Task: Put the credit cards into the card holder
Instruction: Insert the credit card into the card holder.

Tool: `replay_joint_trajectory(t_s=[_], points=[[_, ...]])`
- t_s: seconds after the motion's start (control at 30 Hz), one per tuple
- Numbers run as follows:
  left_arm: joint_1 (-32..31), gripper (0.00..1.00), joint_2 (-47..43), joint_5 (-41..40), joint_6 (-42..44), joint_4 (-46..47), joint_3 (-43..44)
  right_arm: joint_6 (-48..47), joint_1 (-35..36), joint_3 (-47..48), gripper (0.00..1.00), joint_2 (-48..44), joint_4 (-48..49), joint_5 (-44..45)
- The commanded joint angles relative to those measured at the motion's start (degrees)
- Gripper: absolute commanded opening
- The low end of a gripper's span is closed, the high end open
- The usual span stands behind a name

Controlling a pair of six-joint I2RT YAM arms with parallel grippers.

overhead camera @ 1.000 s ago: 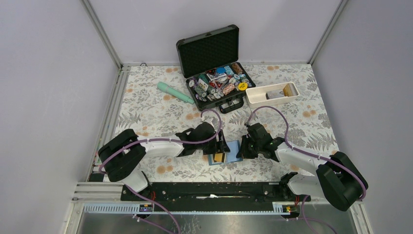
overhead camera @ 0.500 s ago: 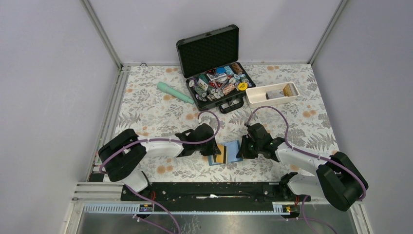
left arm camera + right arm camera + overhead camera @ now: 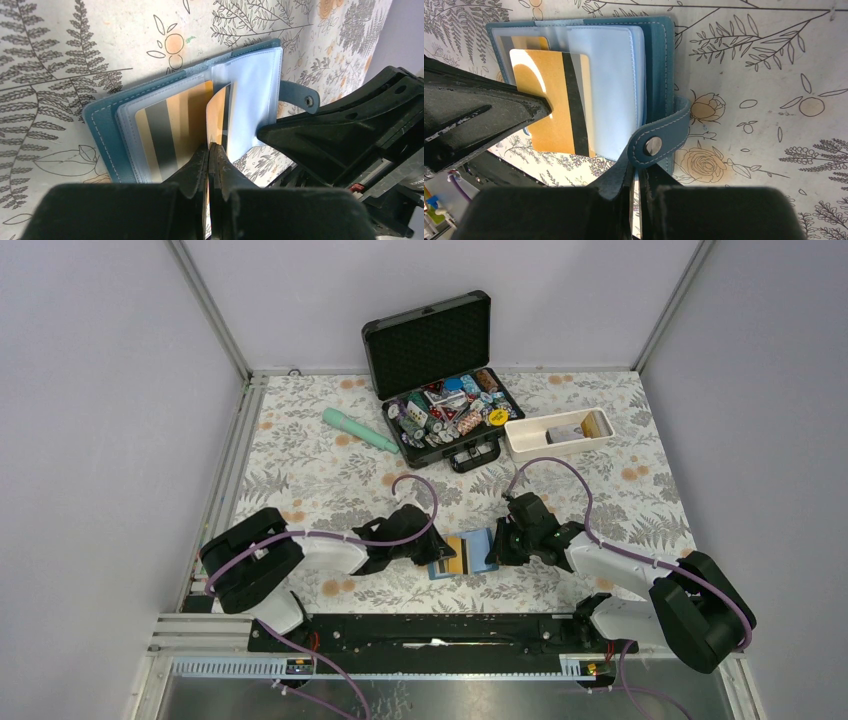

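Left wrist view: the left fingers (image 3: 192,167) are shut tight on an orange-gold plastic card with a dark stripe (image 3: 220,115). It stands on edge over the open teal-blue folding card holder (image 3: 100,117), which lies on the floral-print table (image 3: 60,50) at 6 o'clock, between both arms. The right fingers (image 3: 614,187) are closed on its snap strap (image 3: 659,135), pinning it.

Two risks, I judge: the card's corner may catch a sleeve lip and buckle it, or the push may drag the holder if the strap slips.

Counted: two orange-gold cards, one held and one already sleeved (image 3: 170,125), and one holder. The contents of the long white plastic tray (image 3: 520,438) at 1 o'clock are too small to count.
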Motion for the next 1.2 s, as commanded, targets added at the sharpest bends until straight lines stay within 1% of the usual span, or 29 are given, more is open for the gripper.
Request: replay_joint_trajectory(t_s=[0.0, 0.23, 0.67, 0.97, 1.17], points=[[-0.7, 0.0, 0.8, -5.1, -3.4, 1.0, -3.7, -1.5, 0.3, -0.8, 0.0, 0.2, -1.4, 2.3], [-1.0, 0.0, 1.4, -6.2, -6.1, 5.5, -5.6, -1.5, 0.3, -0.8, 0.0, 0.4, -1.3, 1.6], [-2.6, 0.0, 2.8, -9.0, -10.2, 9.3, -6.3, -1.6, 0.4, -0.7, 0.0, 0.3, -1.3, 1.4], [-3.3, 0.0, 5.0, -8.3, -11.9, 12.2, -6.4, -1.8, 0.3, -0.7, 0.0, 0.6, -1.3, 1.3], [-3.5, 0.0, 6.1, -7.7, -11.8, 12.4, -5.8, -1.9, 0.4, -0.7, 0.0, 0.7, -1.2, 1.2]])
